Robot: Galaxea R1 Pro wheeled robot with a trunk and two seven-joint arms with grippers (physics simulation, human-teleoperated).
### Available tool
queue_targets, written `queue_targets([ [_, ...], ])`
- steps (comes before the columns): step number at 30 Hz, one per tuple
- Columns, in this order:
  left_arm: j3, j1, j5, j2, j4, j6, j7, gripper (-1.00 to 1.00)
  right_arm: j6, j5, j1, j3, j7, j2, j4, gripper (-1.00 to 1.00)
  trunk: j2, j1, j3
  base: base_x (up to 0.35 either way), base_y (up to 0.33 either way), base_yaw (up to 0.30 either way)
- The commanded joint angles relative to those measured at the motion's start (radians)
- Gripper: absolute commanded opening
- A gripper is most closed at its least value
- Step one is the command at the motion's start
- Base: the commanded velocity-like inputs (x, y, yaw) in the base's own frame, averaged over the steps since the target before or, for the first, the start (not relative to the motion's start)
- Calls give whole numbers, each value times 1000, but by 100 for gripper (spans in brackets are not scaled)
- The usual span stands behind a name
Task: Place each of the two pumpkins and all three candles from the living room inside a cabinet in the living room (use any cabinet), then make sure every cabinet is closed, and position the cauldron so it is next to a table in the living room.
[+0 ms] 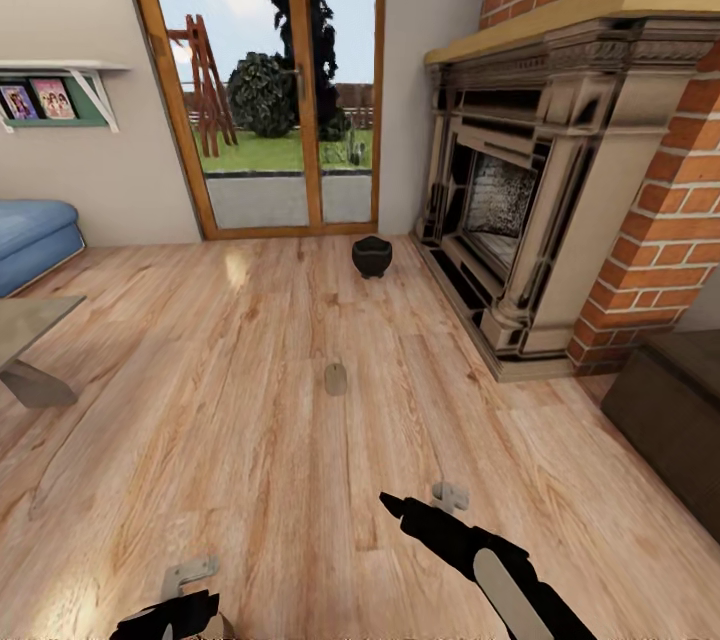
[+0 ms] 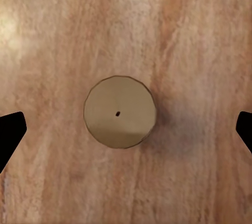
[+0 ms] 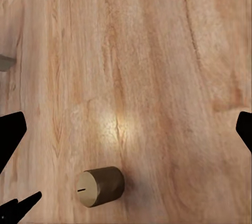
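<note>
A beige candle [image 2: 119, 111] stands upright on the wooden floor, seen from straight above, and my left gripper [image 2: 131, 121] hangs open over it with its black fingers [image 2: 10, 132] wide on either side. In the head view that gripper [image 1: 190, 575] is at the bottom left. Another candle [image 3: 100, 186] stands upright on the floor ahead of my open, empty right gripper [image 3: 131, 124]; the head view shows a candle [image 1: 336, 378] mid-floor beyond the right gripper [image 1: 450, 495]. The black cauldron [image 1: 371, 256] sits on the floor by the glass door. The pumpkins are out of view.
A brick fireplace [image 1: 520, 210] fills the right side. The end of a dark-brown cabinet [image 1: 670, 410] is at the right edge. The table [image 1: 30, 315] corner and a blue sofa [image 1: 35, 235] are at the left. Glass doors [image 1: 270, 80] stand at the back.
</note>
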Motion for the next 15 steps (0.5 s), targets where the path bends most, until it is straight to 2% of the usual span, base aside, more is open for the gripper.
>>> queue_targets([
  [1, 0, 0, 0, 0, 0, 1, 1, 100, 13, 0, 0, 8, -7, 0, -22, 100, -7, 4, -3, 0, 0, 0],
  [3, 0, 0, -1, 0, 0, 3, 4, 100, 70, -1, 0, 42, -13, -2, -104, 100, -21, 12, -9, 0, 0, 0],
  [7, 0, 0, -1, 0, 0, 3, 6, 100, 125, -5, 0, 69, -16, -2, -228, 100, -49, 27, -22, 0, 0, 0],
  [15, 1, 0, -4, -1, 0, 0, 10, 100, 134, -6, 0, 93, -14, -1, -269, 100, -105, 58, -47, 0, 0, 0],
])
